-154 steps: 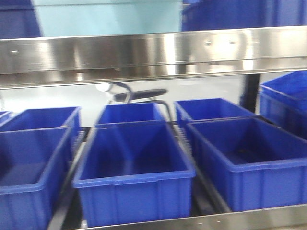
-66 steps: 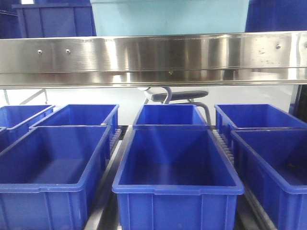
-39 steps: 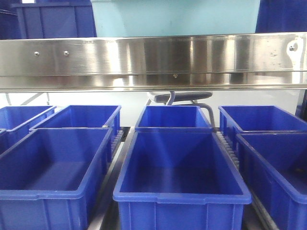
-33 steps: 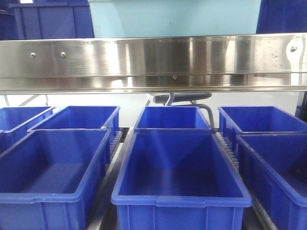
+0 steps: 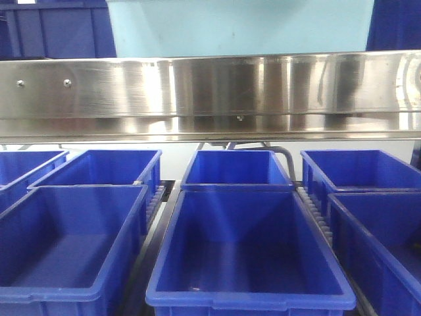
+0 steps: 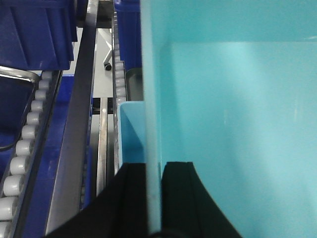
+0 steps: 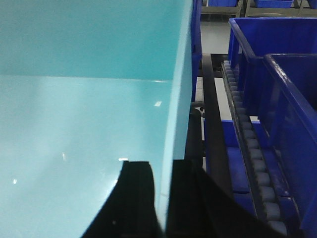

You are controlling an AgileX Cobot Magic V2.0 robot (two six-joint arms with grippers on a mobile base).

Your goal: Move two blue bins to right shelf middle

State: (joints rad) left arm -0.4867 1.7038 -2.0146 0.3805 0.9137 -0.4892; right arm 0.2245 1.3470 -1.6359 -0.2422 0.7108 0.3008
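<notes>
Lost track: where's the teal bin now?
Teal bin: top centre of front view, above the steel rail, gripped by left pincer and right pincer.

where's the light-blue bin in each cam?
Front: light-blue bin top centre, above the steel rail.
Left wrist: light-blue bin fills the right side; left gripper clamps its wall.
Right wrist: light-blue bin fills the left side; right gripper clamps its wall.
Shared landmark: roller tracks beside dark-blue bins.

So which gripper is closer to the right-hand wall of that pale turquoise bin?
Right. The right gripper straddles that wall of the turquoise bin, a finger each side; the left gripper clamps the opposite, left wall.
</notes>
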